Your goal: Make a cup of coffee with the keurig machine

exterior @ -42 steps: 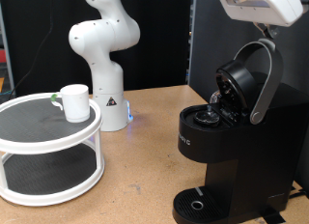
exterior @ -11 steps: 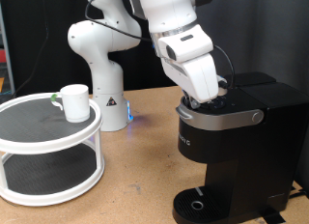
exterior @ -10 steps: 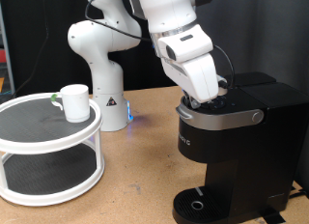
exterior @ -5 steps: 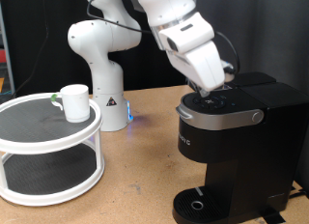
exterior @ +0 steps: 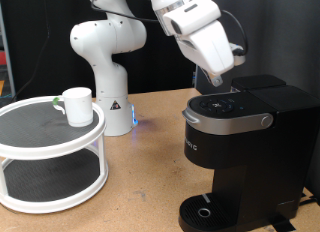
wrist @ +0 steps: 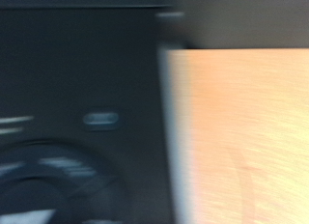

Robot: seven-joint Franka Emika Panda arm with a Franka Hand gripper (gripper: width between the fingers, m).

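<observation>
Landmark: the keurig machine, a large matte black coffee maker, stands on the wooden desk at the exterior view's right.
Machine lid: down and closed, its silver-grey handle curving along the front edge of the top.
Machine top: a round button panel faces up just behind that handle.
Machine base: a drip tray with a round ring sits at the bottom front, with no cup on it.
Hand: hangs just above the rear left part of the machine's top, tilted, not clearly touching it.
Hand state: nothing shows between the fingers; how far apart they stand cannot be told, since the arm's white housing hides them.
Arm: the white links slope down from the exterior view's top toward the machine.
Cup: a small white mug, upright on the top tier of a round white two-tier stand, well apart from the machine, toward the exterior view's left.
Arm base: the white pedestal stands behind the stand, between it and the machine.
Wrist view: blurred; shows the machine's dark top beside a stretch of bare wooden desk.
</observation>
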